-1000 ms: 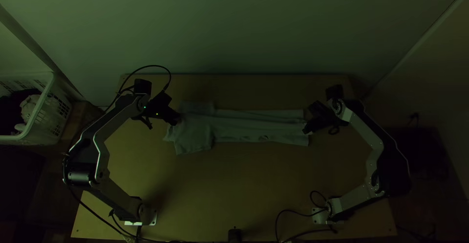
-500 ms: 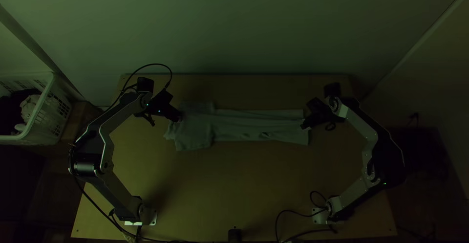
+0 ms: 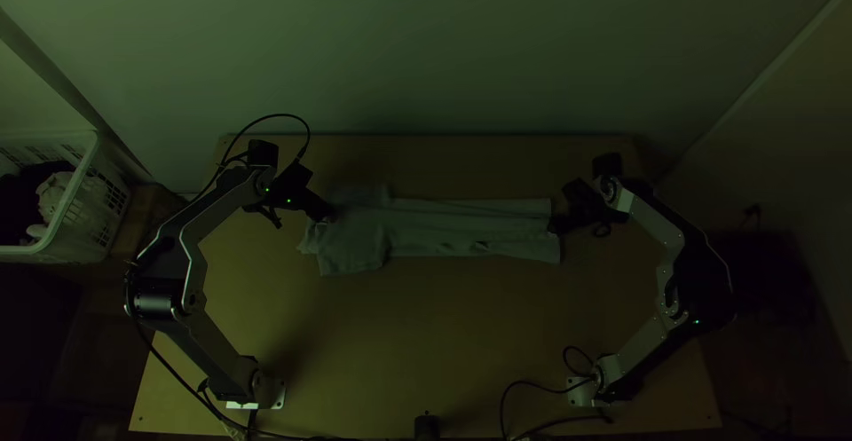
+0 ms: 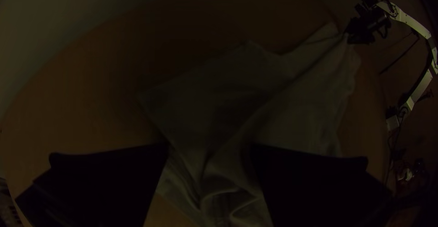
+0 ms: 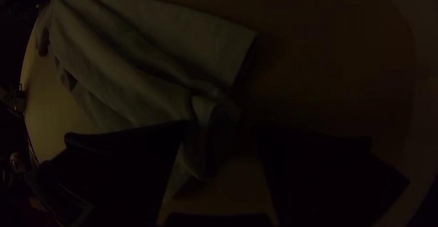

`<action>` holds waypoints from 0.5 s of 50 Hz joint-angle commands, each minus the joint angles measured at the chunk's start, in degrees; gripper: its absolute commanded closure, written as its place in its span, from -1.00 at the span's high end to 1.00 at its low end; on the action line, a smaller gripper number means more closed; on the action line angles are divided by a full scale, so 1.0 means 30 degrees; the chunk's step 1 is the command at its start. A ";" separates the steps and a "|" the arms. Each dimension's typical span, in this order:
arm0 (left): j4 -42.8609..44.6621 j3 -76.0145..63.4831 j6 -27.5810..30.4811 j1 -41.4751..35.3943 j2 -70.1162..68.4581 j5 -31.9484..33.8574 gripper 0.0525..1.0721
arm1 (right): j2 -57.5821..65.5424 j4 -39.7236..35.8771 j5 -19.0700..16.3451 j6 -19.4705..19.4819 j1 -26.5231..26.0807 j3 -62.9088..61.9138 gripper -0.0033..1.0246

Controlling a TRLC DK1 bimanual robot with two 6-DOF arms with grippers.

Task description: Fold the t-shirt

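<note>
There are two jointed silver-grey arms (image 3: 660, 222), one grey cloth t-shirt (image 3: 435, 227), one white plastic basket (image 3: 74, 185), one rectangular wooden table (image 3: 426, 326).

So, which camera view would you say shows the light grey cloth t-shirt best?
The top view, since it shows nearly the whole t-shirt laid out lengthwise. The left and right wrist views show it obliquely, with creases at its nearer end.

Here we are over the light wooden counter (image 3: 426, 334), and across its far half we see the t-shirt (image 3: 444, 228) stretched sideways in a long, creased strip, broader towards the left! Down at the near edge, around the middle, we spot a small dark block (image 3: 427, 427), and just to its right we've got a black cable (image 3: 503, 404) curving along!
</note>
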 commanded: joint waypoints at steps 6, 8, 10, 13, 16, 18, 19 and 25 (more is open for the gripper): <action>0.0099 0.0337 -0.1153 0.0002 -0.0232 0.0209 0.91 | -0.0150 -0.0084 -0.0029 0.0658 -0.0372 0.0320 0.90; 0.0099 0.0337 -0.1299 0.0031 -0.0379 0.0326 0.91 | -0.0296 -0.0113 -0.0029 0.0746 -0.0402 0.0349 0.91; 0.0099 0.0337 -0.1533 0.0090 -0.0496 0.0443 0.91 | -0.0501 -0.0142 -0.0029 0.0804 -0.0402 0.0320 0.91; 0.0099 0.0337 -0.1885 0.0149 -0.0701 0.0472 0.91 | -0.0794 -0.0142 -0.0029 0.0863 -0.0431 0.0320 0.91; 0.0041 0.0337 -0.2149 0.0207 -0.0848 0.0531 0.91 | -0.1058 -0.0113 -0.0029 0.0863 -0.0460 0.0320 0.91; 0.0041 0.0337 -0.2324 0.0324 -0.0906 0.0648 0.91 | -0.1175 -0.0113 -0.0029 0.0892 -0.0460 0.0320 0.91; 0.0041 0.0308 -0.2412 0.0354 -0.0935 0.0707 0.91 | -0.1234 -0.0113 -0.0029 0.0922 -0.0460 0.0320 0.91; -0.0047 0.0249 -0.2822 0.0735 -0.1082 0.1058 0.91 | -0.1527 -0.0142 -0.0029 0.1010 -0.0460 0.0144 0.91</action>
